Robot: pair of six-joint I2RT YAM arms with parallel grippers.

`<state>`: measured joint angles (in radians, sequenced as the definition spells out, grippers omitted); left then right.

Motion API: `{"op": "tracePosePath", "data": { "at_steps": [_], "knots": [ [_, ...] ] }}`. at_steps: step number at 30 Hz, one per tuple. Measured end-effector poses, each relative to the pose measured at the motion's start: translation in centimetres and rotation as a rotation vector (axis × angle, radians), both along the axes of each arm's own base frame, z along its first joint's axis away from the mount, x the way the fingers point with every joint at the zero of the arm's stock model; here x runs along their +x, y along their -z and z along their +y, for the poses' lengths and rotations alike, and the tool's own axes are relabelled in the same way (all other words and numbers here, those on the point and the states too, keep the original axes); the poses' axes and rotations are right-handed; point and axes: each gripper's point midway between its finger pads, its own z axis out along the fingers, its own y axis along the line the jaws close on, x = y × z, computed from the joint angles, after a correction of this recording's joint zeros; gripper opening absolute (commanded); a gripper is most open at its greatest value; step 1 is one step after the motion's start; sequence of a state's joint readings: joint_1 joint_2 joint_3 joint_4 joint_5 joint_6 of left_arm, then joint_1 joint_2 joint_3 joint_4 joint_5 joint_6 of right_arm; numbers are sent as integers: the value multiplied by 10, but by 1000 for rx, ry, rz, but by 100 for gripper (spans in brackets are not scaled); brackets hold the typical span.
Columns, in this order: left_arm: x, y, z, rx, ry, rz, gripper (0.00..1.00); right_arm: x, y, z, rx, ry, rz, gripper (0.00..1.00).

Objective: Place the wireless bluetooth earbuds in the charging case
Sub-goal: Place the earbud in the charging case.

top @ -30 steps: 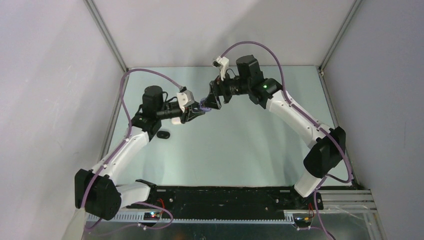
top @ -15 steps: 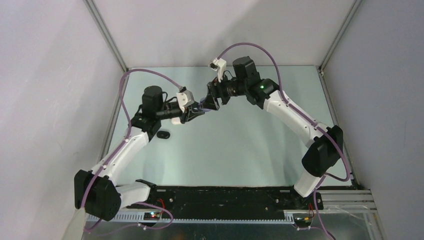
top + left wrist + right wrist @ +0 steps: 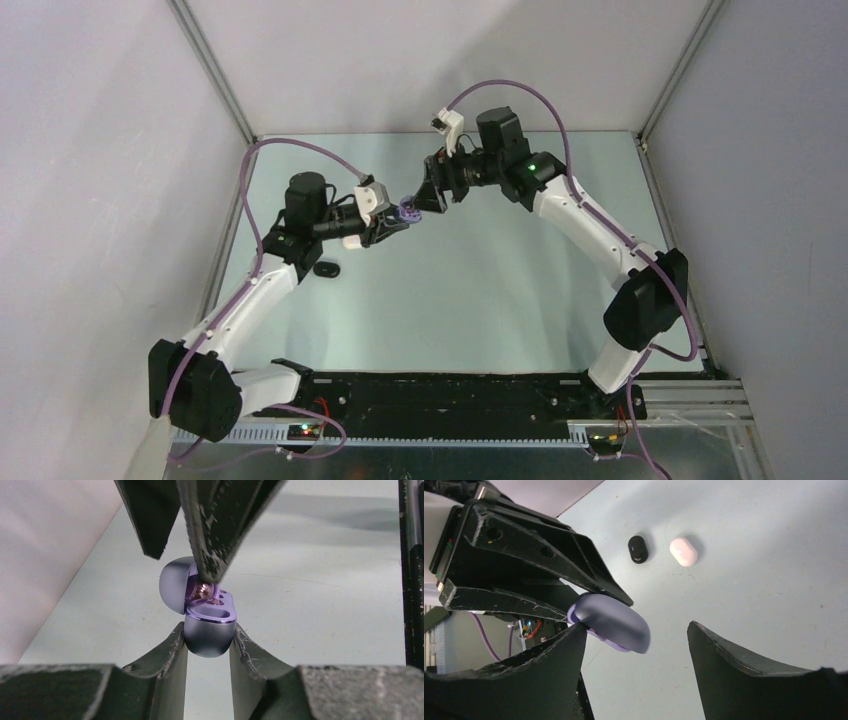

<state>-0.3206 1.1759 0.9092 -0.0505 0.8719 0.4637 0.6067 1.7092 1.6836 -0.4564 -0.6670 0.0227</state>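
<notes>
My left gripper (image 3: 208,632) is shut on the base of a lavender charging case (image 3: 209,640) and holds it above the table with its lid (image 3: 175,587) open. A small copper-coloured part (image 3: 202,591), possibly an earbud, sits in the case's left socket. One finger (image 3: 215,530) of my right gripper touches it from above. My right gripper (image 3: 638,625) is open and empty, with the case (image 3: 616,622) by its left finger. In the top view the case (image 3: 407,211) lies between the left gripper (image 3: 398,220) and the right gripper (image 3: 430,195). No loose earbuds show.
A black oval case (image 3: 638,548) and a white oval case (image 3: 683,551) lie side by side on the table. The black one also shows in the top view (image 3: 325,268), beside the left arm. The enclosure walls (image 3: 230,110) stand close on the left and at the back.
My right gripper has moved only slightly, and the lavender case still shows between the grippers. The left arm has held still.
</notes>
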Motion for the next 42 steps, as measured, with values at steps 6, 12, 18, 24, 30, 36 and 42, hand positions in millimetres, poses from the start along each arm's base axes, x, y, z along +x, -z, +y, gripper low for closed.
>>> {"op": "tracePosePath", "data": {
  "at_steps": [6,12,18,24,30,36,42],
  "knots": [
    [0,2,1,10,0,-6,0,9,-2,-10,14,32,29,79],
    [-1,3,1,12,1,3,0,3,-2,-6,20,7,33,78],
    [0,0,-1,-9,-8,21,0,0,-3,-4,22,-8,32,76],
    [3,-4,-2,-36,-19,34,0,4,-1,-6,9,4,8,74],
    [4,-2,-2,-40,-21,54,0,10,0,-9,-1,26,1,73],
    [5,1,-2,-45,-30,81,0,13,-6,-18,5,32,-23,58],
    [5,0,-3,-74,-31,127,0,1,-30,-32,68,-49,-46,28]
  ]
}}
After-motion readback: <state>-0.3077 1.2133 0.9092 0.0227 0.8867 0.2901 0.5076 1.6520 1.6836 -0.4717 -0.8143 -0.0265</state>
